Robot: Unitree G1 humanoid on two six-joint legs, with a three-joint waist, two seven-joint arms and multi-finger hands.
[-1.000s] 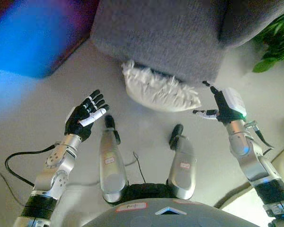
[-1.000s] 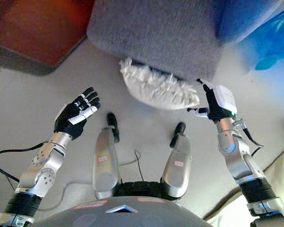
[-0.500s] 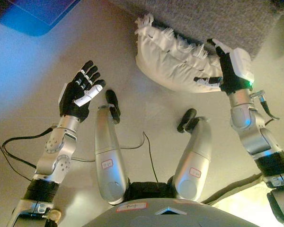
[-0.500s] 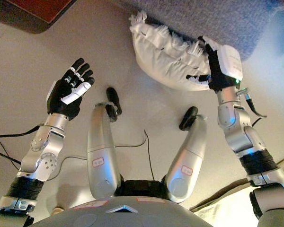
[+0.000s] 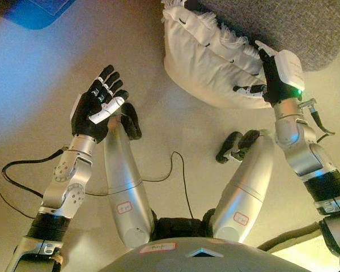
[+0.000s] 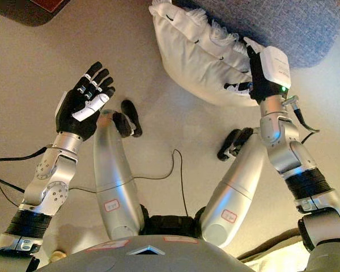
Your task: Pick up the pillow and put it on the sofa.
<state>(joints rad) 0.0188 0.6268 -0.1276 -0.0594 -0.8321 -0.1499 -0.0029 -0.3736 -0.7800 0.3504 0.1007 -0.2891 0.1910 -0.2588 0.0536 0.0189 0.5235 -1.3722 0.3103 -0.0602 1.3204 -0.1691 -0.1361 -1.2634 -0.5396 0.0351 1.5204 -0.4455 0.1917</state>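
A white pillow with a fringed edge lies on the pale floor against the front of the grey sofa. My right hand is at the pillow's right end, fingers straight, its thumb touching the pillow's lower edge. My left hand is open, palm facing inward, well to the left of the pillow and apart from it. The pillow also shows in the right eye view.
The grey sofa's base fills the top right. A dark red-brown piece of furniture sits at the top left corner. A pale cushion edge shows at the bottom right.
The camera has dropped lower and closer, so pillow and sofa sit higher in view. My right hand has come from beside the pillow onto its right end. My left hand keeps its open pose.
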